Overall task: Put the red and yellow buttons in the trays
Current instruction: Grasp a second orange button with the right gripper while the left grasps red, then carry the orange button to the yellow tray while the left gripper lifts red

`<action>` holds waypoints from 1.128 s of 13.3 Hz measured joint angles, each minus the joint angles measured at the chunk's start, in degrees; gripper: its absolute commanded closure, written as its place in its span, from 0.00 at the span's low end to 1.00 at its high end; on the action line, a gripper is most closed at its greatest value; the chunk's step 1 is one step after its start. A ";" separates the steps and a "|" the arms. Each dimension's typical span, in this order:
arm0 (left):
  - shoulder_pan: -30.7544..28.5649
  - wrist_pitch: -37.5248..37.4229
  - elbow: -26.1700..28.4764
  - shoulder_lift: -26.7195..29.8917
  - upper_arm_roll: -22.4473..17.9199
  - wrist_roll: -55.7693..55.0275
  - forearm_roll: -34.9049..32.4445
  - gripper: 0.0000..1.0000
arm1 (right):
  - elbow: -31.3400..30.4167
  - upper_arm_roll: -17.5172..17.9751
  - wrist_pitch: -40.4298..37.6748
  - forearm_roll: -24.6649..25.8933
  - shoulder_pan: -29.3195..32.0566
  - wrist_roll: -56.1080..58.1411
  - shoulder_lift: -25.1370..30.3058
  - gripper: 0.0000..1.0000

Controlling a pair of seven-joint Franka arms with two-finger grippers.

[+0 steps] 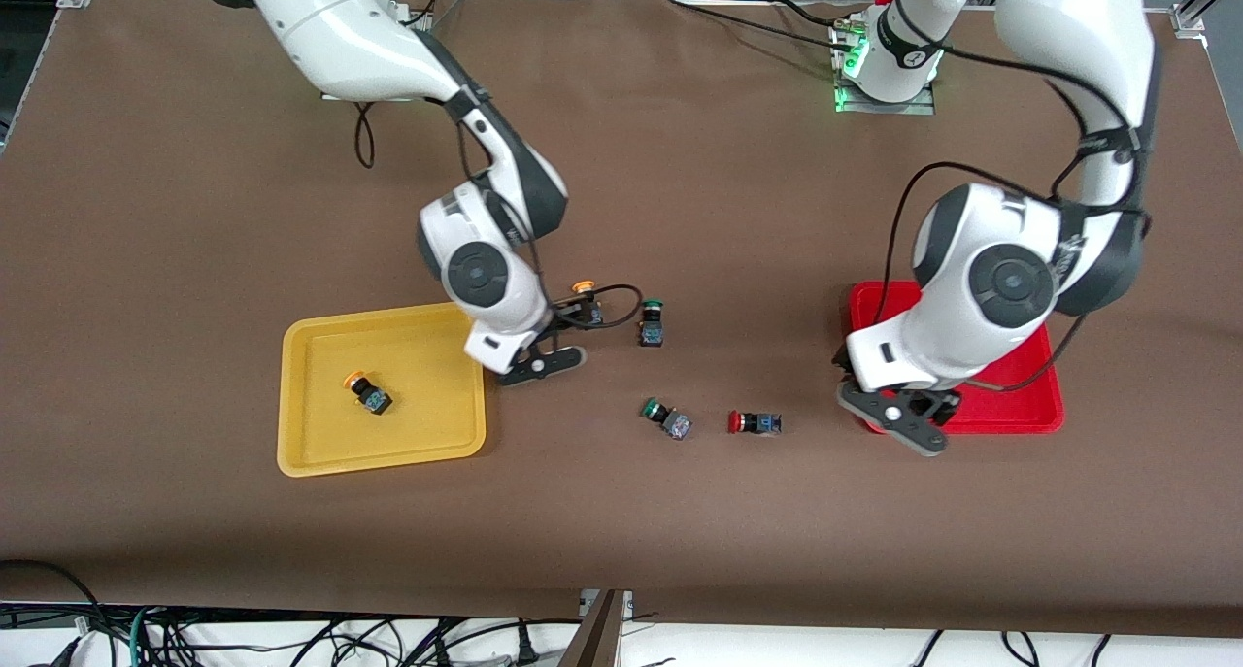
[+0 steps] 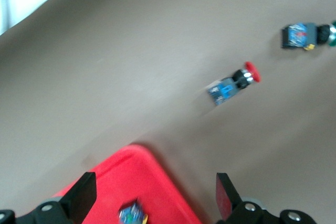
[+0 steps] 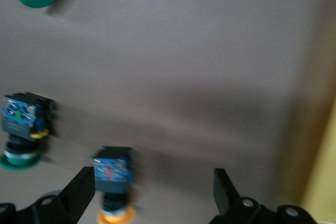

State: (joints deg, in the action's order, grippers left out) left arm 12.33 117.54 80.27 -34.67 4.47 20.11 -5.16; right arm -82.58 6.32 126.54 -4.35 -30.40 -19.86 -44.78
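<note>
Left gripper (image 1: 898, 419) over red tray (image 1: 1020, 400) corner, flat black fingers (image 2: 84, 195) spread, empty; blocky button (image 2: 131, 215) in glossy tray. Right gripper (image 1: 544, 361) beside yellow tray (image 1: 301, 395), fingers (image 3: 81, 187) apart over yellow-capped button (image 1: 586, 301). Another yellow button (image 1: 367, 391) in tray. Red-capped button (image 1: 754, 422) on matte brown table (image 1: 194, 211).

Six buttons and two trays on the table.

Counted: a yellow button (image 1: 367, 392) and a second yellow button (image 1: 583, 288); a green button (image 1: 652, 322) and a second green button (image 1: 666, 419); one red button (image 1: 755, 422); a sixth button (image 2: 131, 214) with its cap colour unseen; one yellow tray (image 1: 301, 453); one red tray (image 1: 1039, 410).
</note>
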 measured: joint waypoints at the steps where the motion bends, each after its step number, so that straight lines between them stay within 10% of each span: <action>1: 0.04 1.74 -0.62 -2.20 0.68 5.02 0.00 0.00 | -0.32 -0.01 1.91 -0.07 -1.26 -2.87 -0.96 0.00; 4: 0.21 5.13 -1.16 -6.53 2.35 23.34 0.00 0.00 | -1.23 -0.04 3.88 -0.12 -2.80 -8.03 -2.34 0.17; 9: 1.24 17.10 -0.49 -10.12 4.61 36.81 0.00 0.00 | -4.95 -0.33 5.93 -0.13 -3.46 -9.72 -2.14 0.95; 15: 1.92 22.00 5.58 -11.01 4.58 37.02 0.00 0.12 | -3.73 -3.11 -0.37 -0.03 -1.06 -2.03 0.96 0.95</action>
State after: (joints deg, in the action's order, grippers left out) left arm 14.25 139.55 85.85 -45.68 9.05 57.13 -5.16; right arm -86.31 3.21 126.17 -4.38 -31.46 -21.89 -43.82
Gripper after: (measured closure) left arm 0.000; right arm 0.581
